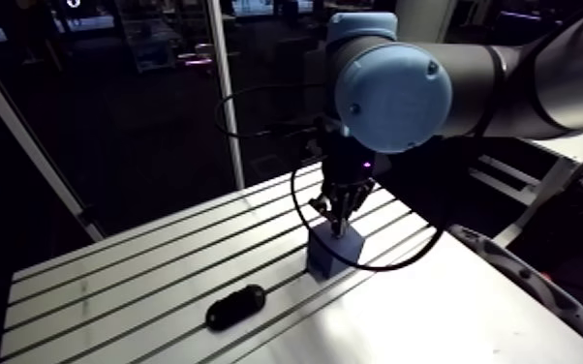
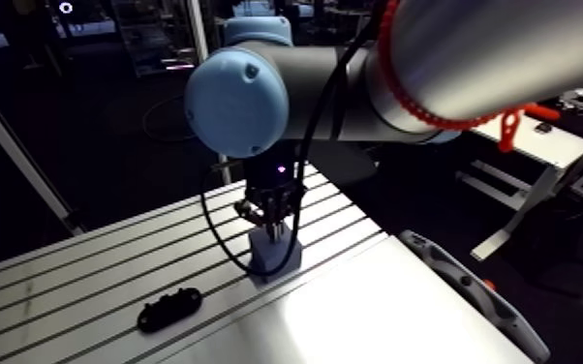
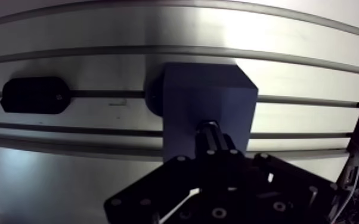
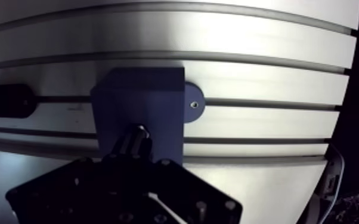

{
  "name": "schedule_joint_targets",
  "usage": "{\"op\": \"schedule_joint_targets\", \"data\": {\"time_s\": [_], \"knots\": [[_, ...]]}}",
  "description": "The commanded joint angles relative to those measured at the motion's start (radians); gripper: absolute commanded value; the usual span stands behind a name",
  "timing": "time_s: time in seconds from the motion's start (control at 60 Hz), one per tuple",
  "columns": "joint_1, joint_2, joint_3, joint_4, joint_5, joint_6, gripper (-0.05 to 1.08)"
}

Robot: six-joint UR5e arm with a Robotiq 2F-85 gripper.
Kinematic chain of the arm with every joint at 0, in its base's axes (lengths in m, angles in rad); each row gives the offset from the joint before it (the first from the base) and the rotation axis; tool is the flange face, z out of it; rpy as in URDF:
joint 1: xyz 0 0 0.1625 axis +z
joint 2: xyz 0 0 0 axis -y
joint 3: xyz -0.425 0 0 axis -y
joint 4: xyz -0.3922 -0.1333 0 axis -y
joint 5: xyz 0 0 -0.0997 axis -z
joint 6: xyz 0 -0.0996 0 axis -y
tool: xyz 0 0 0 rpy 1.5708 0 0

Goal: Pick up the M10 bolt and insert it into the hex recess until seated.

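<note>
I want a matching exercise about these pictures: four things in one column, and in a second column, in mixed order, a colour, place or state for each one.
Things
1. M10 bolt
2. block
3. oval part
4. table

Descriptions
A. black, lying over a slot, apart from the other things
B. silver, with long slots
C. blue, standing under the claw
D. held between the fingers, pointing at the blue thing

Pairs: 1-D, 2-C, 3-A, 4-B
</note>
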Motion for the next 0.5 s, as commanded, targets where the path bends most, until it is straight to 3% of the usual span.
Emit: {"op": "schedule_joint_targets", "data": {"time_s": [0.017, 0.5], "knots": [[-0.001, 0.001, 0.001, 0.0, -0.001, 0.0, 1.08], [0.0, 0.008, 0.001, 0.0, -0.002, 0.0, 1.08]]}}
